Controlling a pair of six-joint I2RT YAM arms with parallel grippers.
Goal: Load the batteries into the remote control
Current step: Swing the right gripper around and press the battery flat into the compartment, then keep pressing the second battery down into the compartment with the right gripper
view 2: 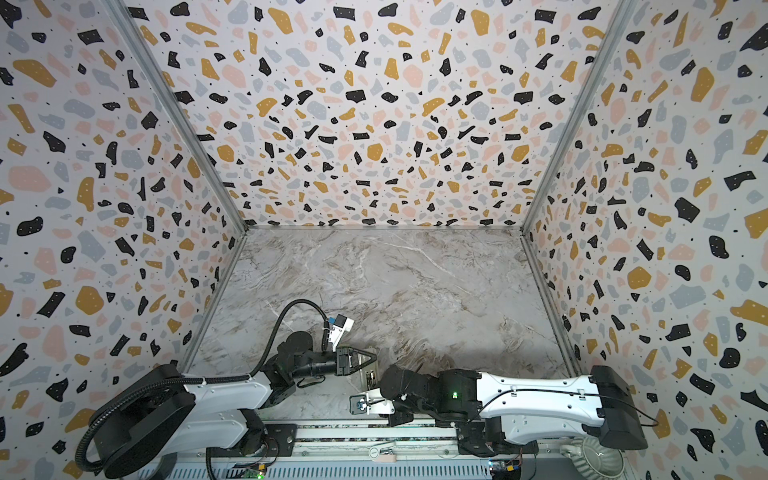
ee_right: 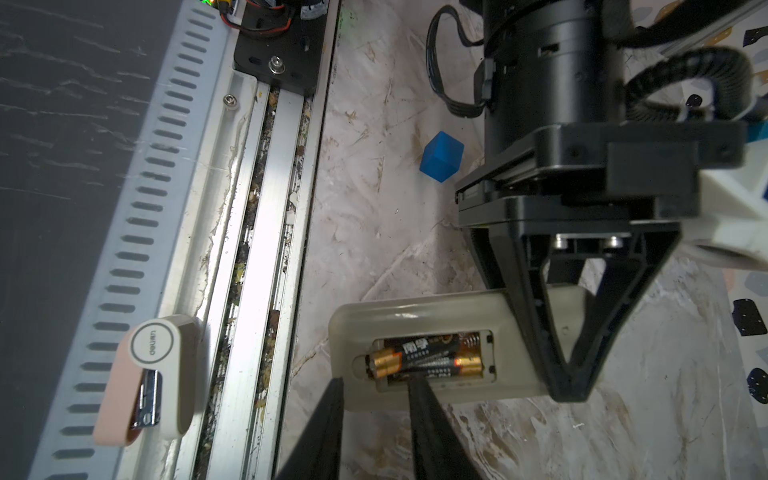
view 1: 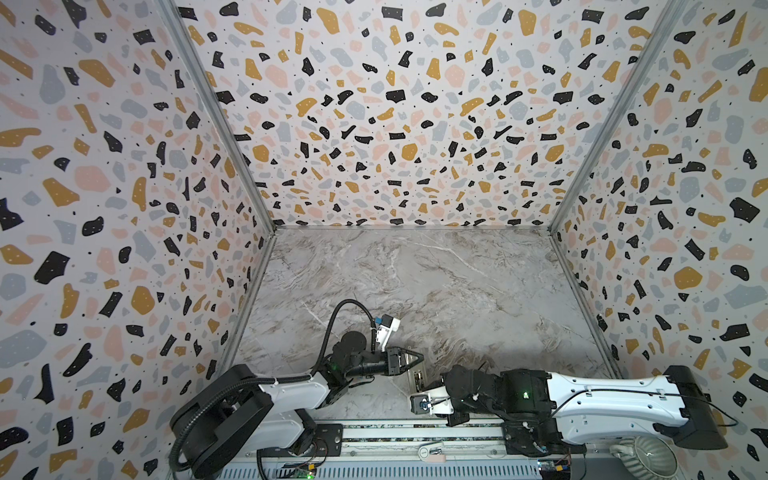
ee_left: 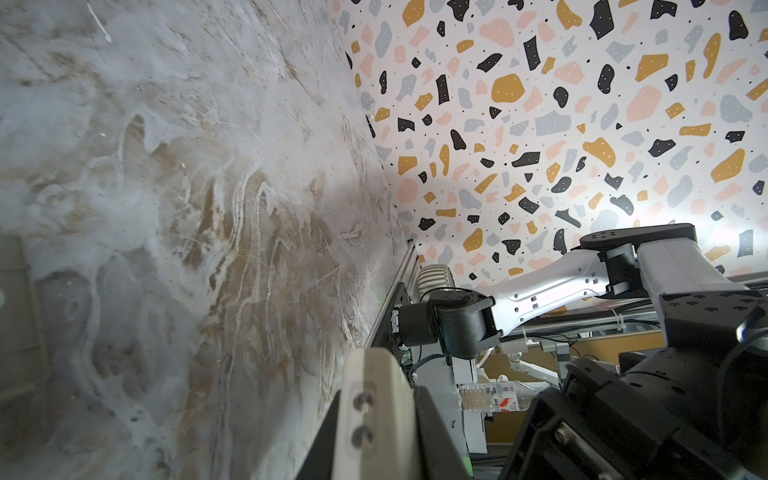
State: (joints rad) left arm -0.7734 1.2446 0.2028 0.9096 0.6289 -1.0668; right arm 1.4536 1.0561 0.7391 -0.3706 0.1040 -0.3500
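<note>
The remote control is held back up above the marble table, near the front rail. In its open recess lie the batteries, two dark cells with gold ends, side by side. My left gripper grips the remote's end beyond the recess. My right gripper hangs over the remote's other end with jaws apart and nothing between them. One fingertip touches the recess edge by the nearer battery. In both top views the remote peeks out between the left gripper and the right wrist.
A blue cube sits on the table beside the left gripper's wrist. A pink-and-white stapler rests on the metal rail at the table's front edge. Patterned walls close three sides. A ribbed white dish stands by the right arm's base.
</note>
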